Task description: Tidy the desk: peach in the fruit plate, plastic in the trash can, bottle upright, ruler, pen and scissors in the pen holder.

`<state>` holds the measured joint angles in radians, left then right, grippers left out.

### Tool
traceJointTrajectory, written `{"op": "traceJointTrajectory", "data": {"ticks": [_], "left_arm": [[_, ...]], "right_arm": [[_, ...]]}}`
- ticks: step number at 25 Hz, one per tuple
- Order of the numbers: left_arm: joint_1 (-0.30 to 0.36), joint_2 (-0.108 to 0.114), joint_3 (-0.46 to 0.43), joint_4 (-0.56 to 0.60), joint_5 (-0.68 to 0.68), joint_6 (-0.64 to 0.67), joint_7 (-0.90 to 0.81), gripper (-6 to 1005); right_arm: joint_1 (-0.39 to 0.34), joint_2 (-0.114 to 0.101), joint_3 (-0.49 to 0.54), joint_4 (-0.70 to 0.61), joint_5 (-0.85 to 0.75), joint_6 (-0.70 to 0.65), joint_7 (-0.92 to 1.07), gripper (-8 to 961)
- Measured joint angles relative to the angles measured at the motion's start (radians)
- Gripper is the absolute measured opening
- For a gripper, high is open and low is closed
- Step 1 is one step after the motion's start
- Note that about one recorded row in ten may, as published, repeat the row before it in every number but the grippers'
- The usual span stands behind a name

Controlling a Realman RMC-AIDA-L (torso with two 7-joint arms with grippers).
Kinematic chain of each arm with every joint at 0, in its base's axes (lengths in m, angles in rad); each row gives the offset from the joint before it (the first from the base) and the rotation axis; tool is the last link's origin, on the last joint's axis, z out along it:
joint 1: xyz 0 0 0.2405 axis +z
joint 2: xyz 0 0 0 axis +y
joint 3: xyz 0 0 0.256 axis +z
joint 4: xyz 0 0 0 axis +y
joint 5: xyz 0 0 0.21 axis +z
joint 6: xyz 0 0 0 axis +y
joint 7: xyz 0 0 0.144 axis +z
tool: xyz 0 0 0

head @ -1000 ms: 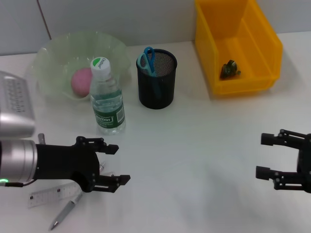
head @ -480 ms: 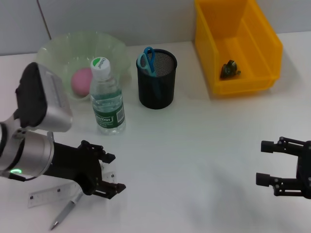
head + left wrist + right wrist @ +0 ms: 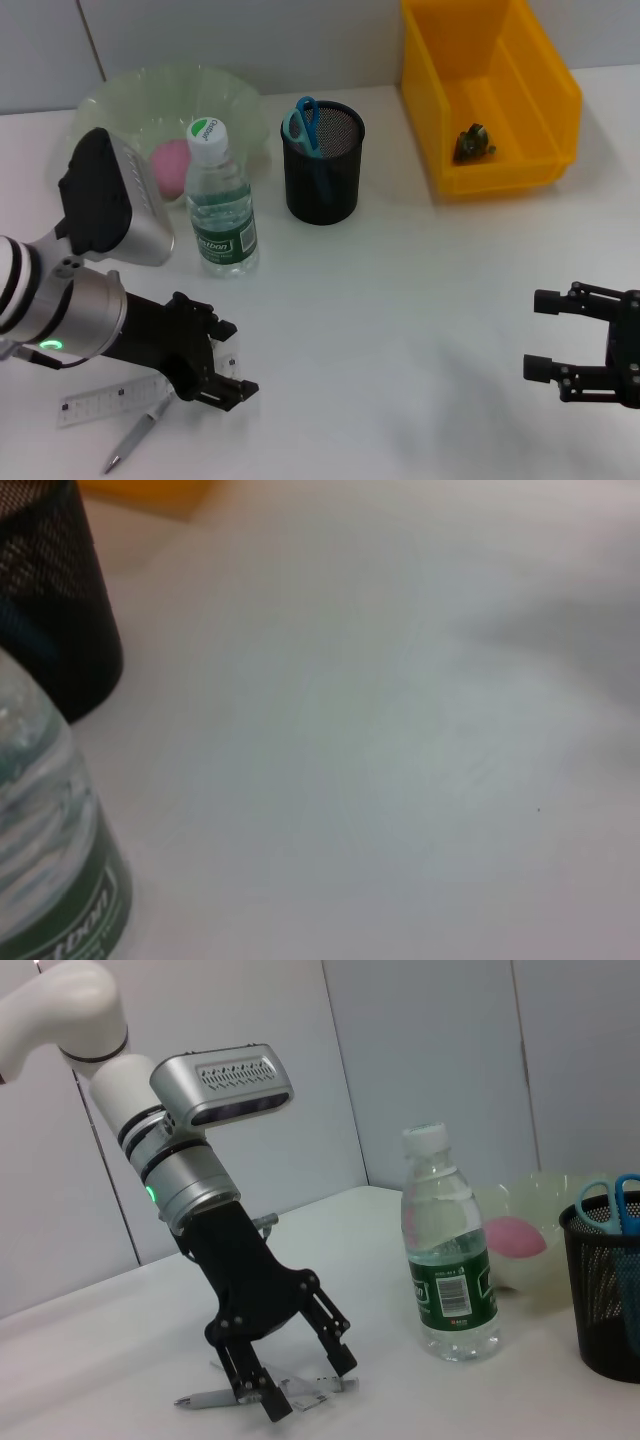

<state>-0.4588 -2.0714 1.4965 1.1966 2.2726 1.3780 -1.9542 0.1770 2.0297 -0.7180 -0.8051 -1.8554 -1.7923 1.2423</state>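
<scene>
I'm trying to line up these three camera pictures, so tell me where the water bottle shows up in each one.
Head view: water bottle stands upright left of centre, in front of the fruit plate.
Left wrist view: only its clear shoulder and part of the label show, at the lower-left corner.
Right wrist view: right of centre, upright.
Shared landmark: the black mesh pen holder beside it.

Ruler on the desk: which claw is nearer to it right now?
Left. The left claw is open and hangs right over the ruler beside the pen. The right claw, also open, sits far across the desk, away from it.
</scene>
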Motion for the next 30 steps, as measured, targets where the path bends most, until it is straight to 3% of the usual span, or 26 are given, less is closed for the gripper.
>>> {"op": "traceJointTrajectory", "data": {"ticks": [9,30], "left_arm": [[-0.04,0.001,0.0,-0.064,0.013,-0.001,-0.005,740],[-0.051,0.001,0.008,-0.075,0.039,-0.004,0.005,702]], "right_arm": [[0.0,0.0,0.0,0.003,-0.014,0.002,0.0,832],[0.005,-0.003,0.0,0.026,-0.015,0.026,-0.003,831]]}}
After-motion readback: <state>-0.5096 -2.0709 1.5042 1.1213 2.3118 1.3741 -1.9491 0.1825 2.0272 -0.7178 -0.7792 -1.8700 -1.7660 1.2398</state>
